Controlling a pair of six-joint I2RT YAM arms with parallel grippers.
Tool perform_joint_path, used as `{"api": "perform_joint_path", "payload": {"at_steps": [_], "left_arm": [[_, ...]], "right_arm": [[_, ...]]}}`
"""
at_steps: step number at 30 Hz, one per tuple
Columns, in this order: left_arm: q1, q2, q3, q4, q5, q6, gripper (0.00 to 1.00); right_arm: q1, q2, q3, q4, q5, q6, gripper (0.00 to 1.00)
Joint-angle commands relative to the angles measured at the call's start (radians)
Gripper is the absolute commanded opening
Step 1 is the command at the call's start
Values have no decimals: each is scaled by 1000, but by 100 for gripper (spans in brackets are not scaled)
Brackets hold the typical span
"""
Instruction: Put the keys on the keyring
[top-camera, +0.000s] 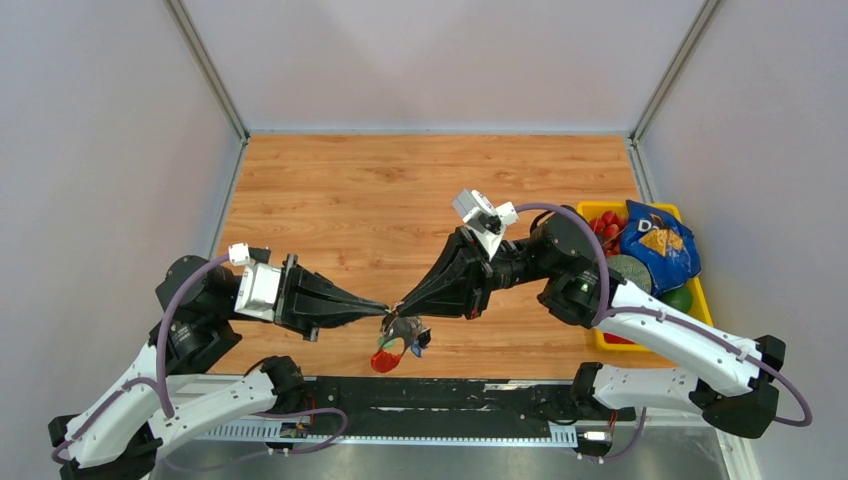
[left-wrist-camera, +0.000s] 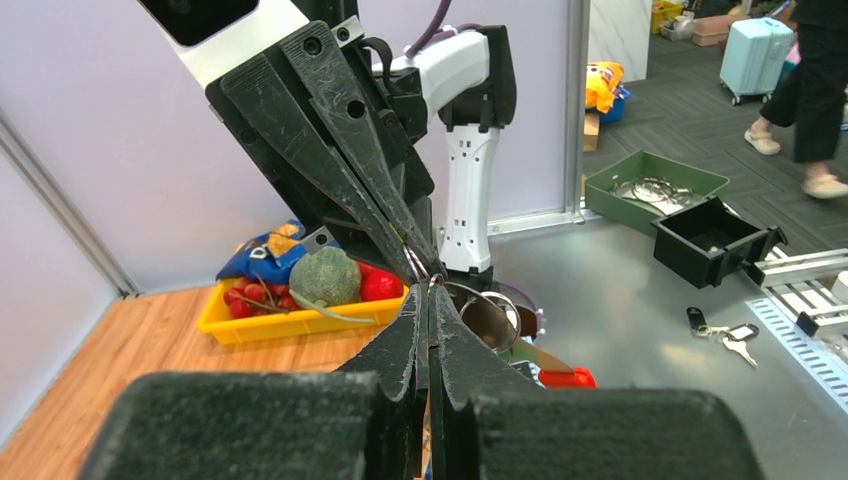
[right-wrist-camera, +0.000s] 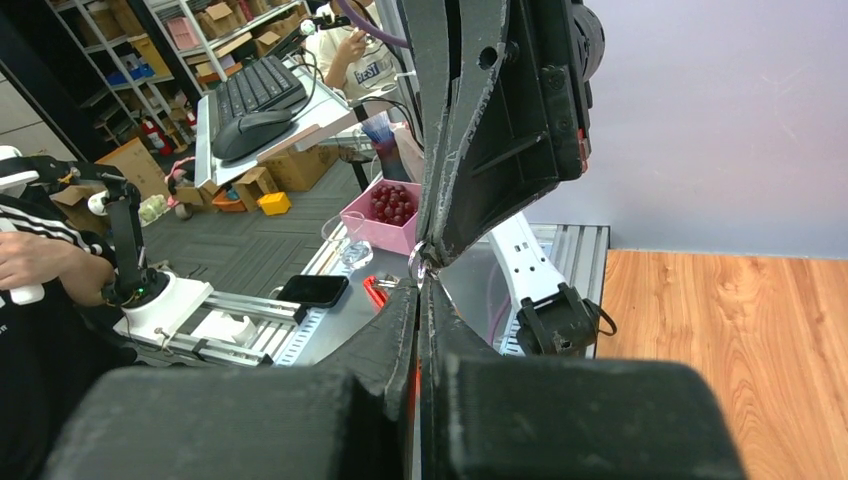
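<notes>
Looking like a robotics lab: grey partition panels (top-camera: 440, 60) enclosing the wooden table (top-camera: 400, 190), stock shelves (right-wrist-camera: 130, 30) and a keyboard (right-wrist-camera: 255, 88) sitting behind, someone (right-wrist-camera: 40, 250) handling a small desktop arm (right-wrist-camera: 125, 235), parts bins (left-wrist-camera: 655, 185) lying on the carpeted floor.

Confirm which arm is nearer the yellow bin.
Right. The right arm bends just beside the yellow bin; the left arm is across the table, with the left claw meeting the right claw at the keyring mid-table.

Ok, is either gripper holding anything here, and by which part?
Both. The left gripper and right gripper meet tip to tip, each shut on the keyring at its thin metal ring on top; the red tag hangs below.
</notes>
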Motion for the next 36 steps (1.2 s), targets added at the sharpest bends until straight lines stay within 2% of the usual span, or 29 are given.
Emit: {"api": "perform_joint_path", "payload": {"at_steps": [1, 28, 36], "left_arm": [[-4, -10, -2, 29, 6, 22, 0], [-3, -30, -5, 9, -6, 36, 0], [-3, -30, -8, 14, -4, 34, 0]], "right_arm": [[-2, 5, 0, 75, -22, 33, 0], [-2, -48, -22, 79, 3, 47, 0], [0, -28, -27, 137, 22, 88, 0]]}}
